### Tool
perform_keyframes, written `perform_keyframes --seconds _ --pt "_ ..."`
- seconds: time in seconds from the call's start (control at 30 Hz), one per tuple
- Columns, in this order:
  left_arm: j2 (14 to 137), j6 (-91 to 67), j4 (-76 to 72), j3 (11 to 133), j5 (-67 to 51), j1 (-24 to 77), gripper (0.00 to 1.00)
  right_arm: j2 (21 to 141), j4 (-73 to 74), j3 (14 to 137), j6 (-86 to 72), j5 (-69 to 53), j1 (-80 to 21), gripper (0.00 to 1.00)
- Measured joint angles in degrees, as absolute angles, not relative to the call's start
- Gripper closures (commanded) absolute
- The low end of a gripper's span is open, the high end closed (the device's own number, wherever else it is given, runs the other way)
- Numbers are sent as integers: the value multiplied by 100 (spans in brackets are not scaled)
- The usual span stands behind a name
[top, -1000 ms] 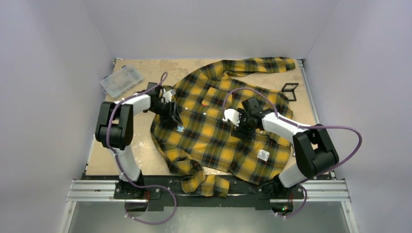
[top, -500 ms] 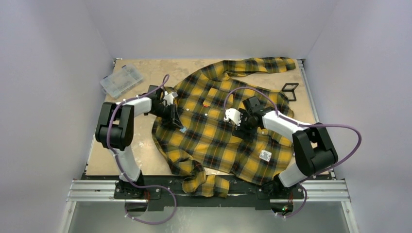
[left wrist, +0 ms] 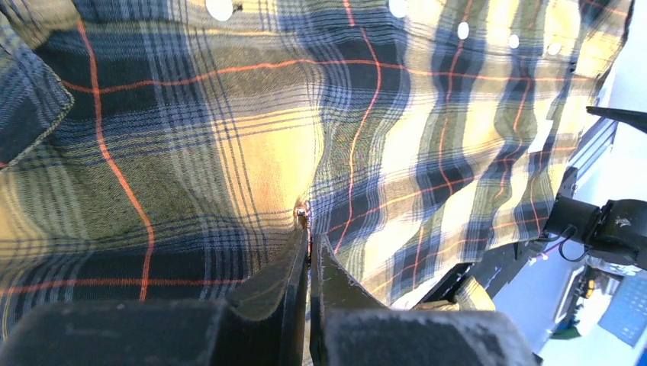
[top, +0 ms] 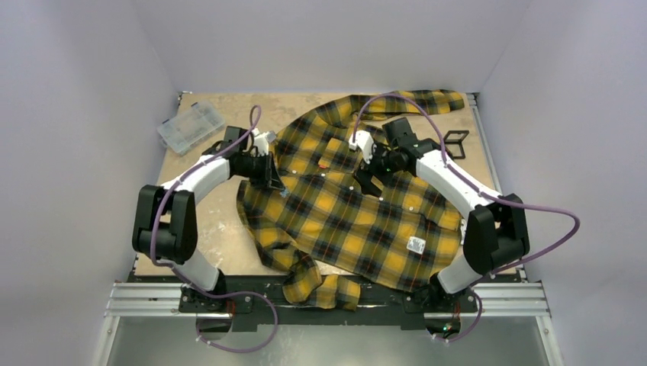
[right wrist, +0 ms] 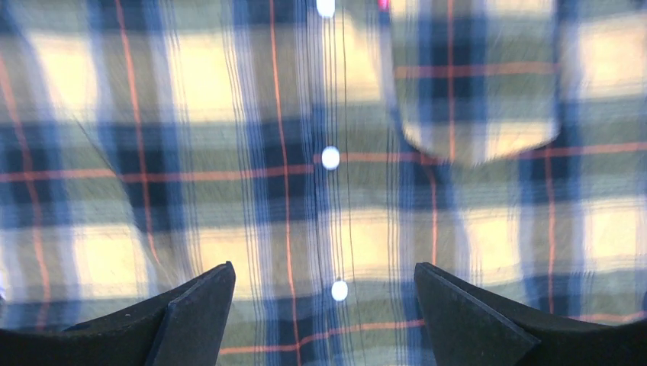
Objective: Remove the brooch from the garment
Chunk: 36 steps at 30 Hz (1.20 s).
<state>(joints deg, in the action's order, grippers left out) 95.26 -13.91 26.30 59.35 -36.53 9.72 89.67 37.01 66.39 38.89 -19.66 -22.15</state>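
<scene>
The garment point(top: 343, 213), a yellow-and-black plaid shirt, lies spread on the table and fills both wrist views point(left wrist: 191, 137) point(right wrist: 229, 191). My left gripper point(top: 272, 181) is at the shirt's left side. In the left wrist view it point(left wrist: 309, 232) is shut, and a tiny glinting piece, the brooch point(left wrist: 304, 207), sits right at the fingertips. The cloth puckers toward that spot. My right gripper point(top: 367, 181) is open and empty above the button placket. In its wrist view it point(right wrist: 324, 268) frames a white button point(right wrist: 339, 290) beside the chest pocket point(right wrist: 477, 107).
A clear plastic box point(top: 191, 126) sits at the far left of the table. A black wire stand point(top: 455, 142) is at the far right. A white square tag point(top: 413, 244) is on the shirt's lower right. One sleeve point(top: 320, 288) hangs over the near edge.
My left gripper closed on the brooch and rose a little. My right arm lifted and swung toward the far side, over the pocket area.
</scene>
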Motion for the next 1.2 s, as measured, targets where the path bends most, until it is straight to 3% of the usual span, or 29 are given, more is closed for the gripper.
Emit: perform_keyframes --seconds 0.17,0.37,0.6,1.0,1.2 --pt "9212 -1750 2663 6117 -3568 987 100 8858 3009 6952 2751 -2464 -2222 3" --pt "9247 -3068 2482 6141 -3988 985 100 7913 628 5485 1791 -2167 -2821 10" --pt "9520 -4438 2377 6139 -4810 982 100 7944 -1603 4504 2121 -1653 -4228 18" --pt "9568 -6206 2517 5688 -5417 965 100 8162 -3046 3778 3229 -1706 -4427 31" --pt "9566 -6665 2867 5542 -5413 943 100 8193 -3347 3756 3592 -1935 -4753 48"
